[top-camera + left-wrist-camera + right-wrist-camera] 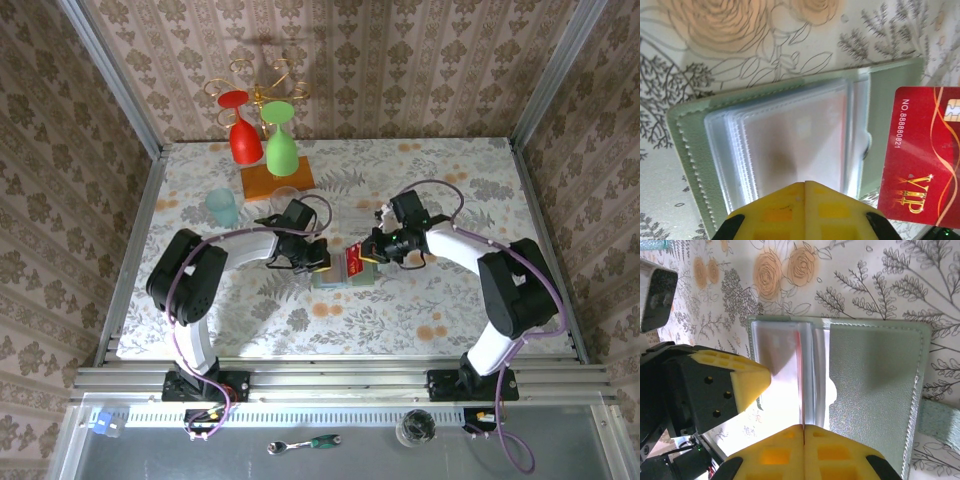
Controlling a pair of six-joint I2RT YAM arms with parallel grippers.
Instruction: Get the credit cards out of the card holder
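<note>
Nearest the lens: yellow foam pads (pixel 770 455) of the right hand (pixel 804 429), pressed together and pinching the red credit card (pixel 802 390), which stands edge-on and upright between them.
Left hand (pixel 805 186): pads pressed together, tip touching the clear sleeves (pixel 795 135); whether a sleeve is nipped between them cannot be told.
Card holder (pixel 875 390): lies open and flat at the middle of the worktop (pixel 440 180), between the two hands, pale green cover outermost, a stack of clear sleeves within.
Card position: above the holder's fold, its printed face turned toward the left hand's camera.
Edges: the holder sits well apart from every worktop edge; a metal rail (pixel 340 378) runs along the near side.
Open room: bare floral cloth lies to the right and toward the near side. The far left carries a teal cup (pixel 222 208) and a wooden base (pixel 277 182), with a red glass (pixel 243 140) and a green glass (pixel 280 148) hung upside down.
Arm pose: left arm (pixel 200 270) and right arm (pixel 500 270) rise from the near edge, arch outward, then bend inward so the hands face each other across the holder.
</note>
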